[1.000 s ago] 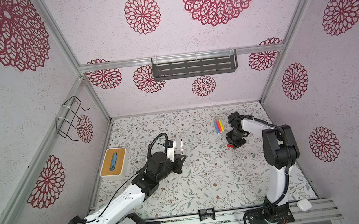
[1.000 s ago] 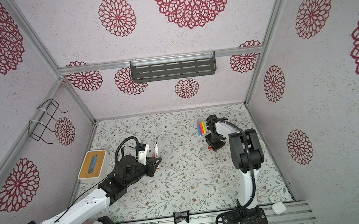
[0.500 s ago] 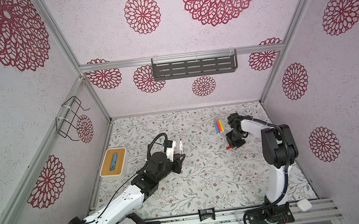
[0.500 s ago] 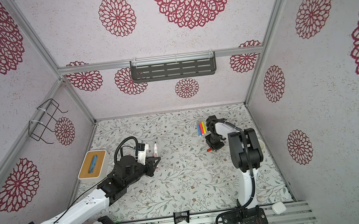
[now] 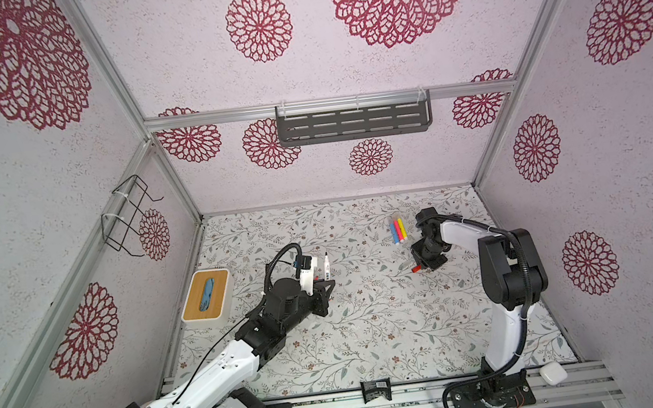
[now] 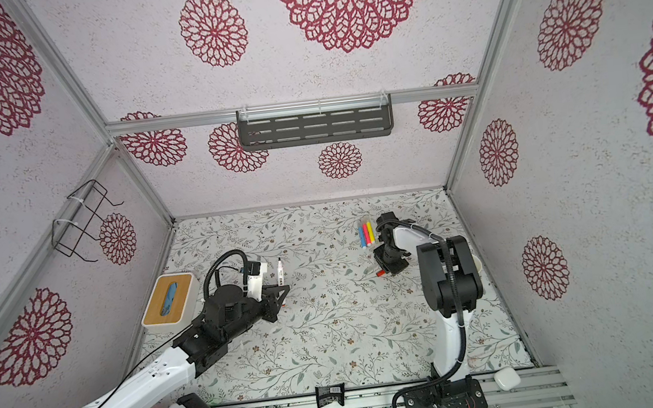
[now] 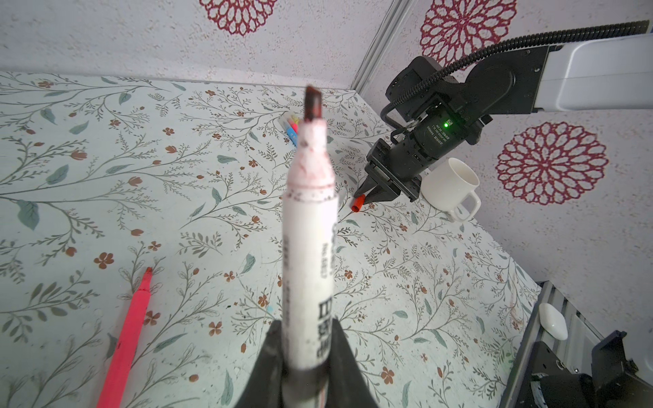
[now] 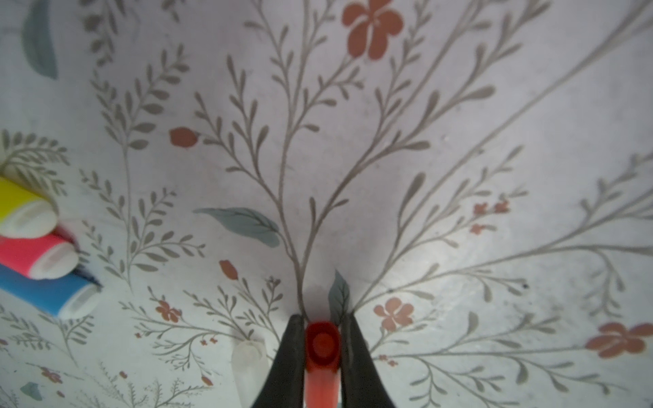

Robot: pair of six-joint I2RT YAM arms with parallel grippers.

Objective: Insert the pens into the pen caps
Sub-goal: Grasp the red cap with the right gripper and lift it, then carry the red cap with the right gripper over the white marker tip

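White-barrelled marker point(image 7: 308, 247) is the pen in play. The left gripper point(image 7: 306, 339) pinches it low on the barrel, with the stained, uncapped nib pointing away from the wrist, above the table point(image 5: 373, 333) and left of centre in both top views. Across the table, the right gripper point(image 8: 321, 319) is closed onto the sides of the red cap point(image 8: 321, 344). The cap's open mouth faces left; whether it rests on the surface or sits just off it I cannot tell. A clear cap point(image 8: 249, 356) lies just beside it, and three capped markers point(image 5: 398, 230) lie side by side nearer the back. To do this step well, I would lift the cap without nudging the clear one and keep its mouth proud of the jaws. Then line its axis up with the nib and push straight along the barrel. The low grip lets the marker's tip swing, so go slowly. The left arm reaches forward and low from its base, wrist raised. The right arm stands tall, elbow high, its forearm folded down toward the table.
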